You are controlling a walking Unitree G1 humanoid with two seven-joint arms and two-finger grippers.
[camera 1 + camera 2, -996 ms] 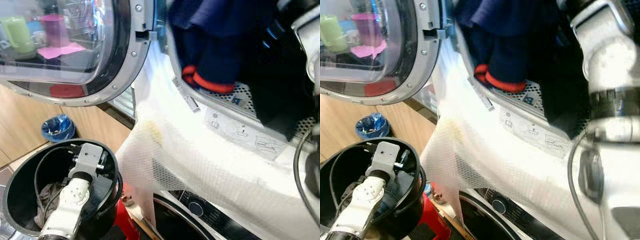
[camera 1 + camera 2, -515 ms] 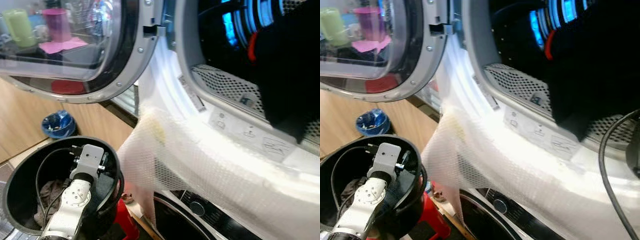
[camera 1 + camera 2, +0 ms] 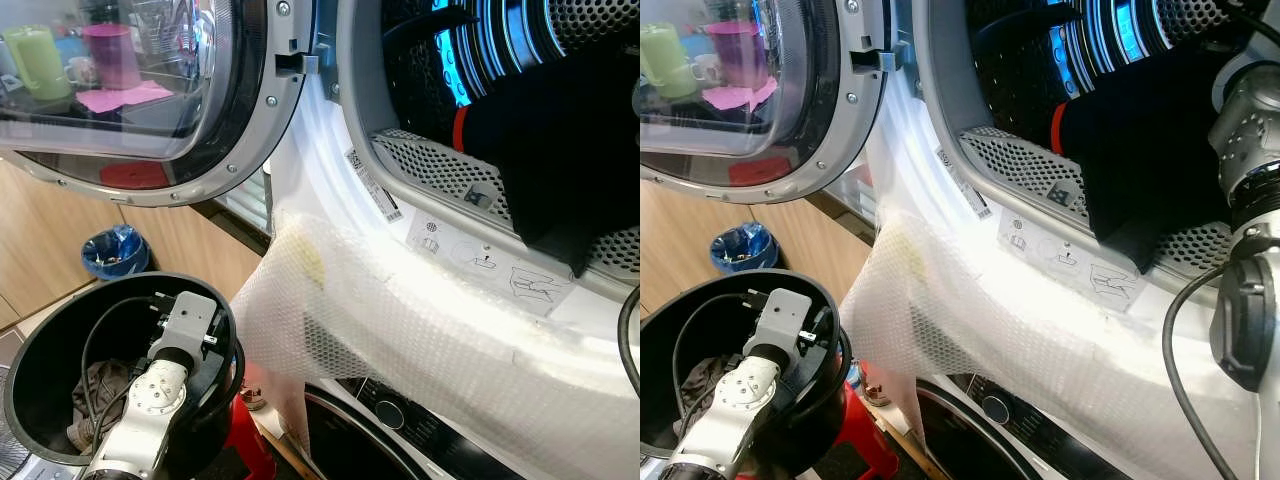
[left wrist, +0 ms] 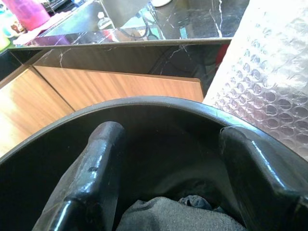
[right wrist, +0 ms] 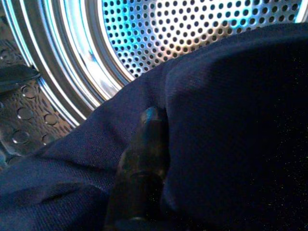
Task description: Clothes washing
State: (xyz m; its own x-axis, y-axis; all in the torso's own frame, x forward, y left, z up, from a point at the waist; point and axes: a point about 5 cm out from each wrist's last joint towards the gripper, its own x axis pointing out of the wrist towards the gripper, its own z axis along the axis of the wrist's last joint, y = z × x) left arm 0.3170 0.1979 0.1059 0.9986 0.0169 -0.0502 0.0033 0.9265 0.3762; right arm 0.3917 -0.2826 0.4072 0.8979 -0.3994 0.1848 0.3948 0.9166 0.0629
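Right pincer [image 5: 144,159] clamped on dark garment [image 3: 1140,150] inside drum [image 5: 192,43]; left pincer [image 4: 168,163] spread wide in bucket [image 3: 60,330]. Loading step; next, release deep inside drum.

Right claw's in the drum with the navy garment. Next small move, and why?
Probably let go and draw the right claw back out: the navy garment already lies inside the perforated drum, under the one finger showing. More clothes wait in the black bucket.
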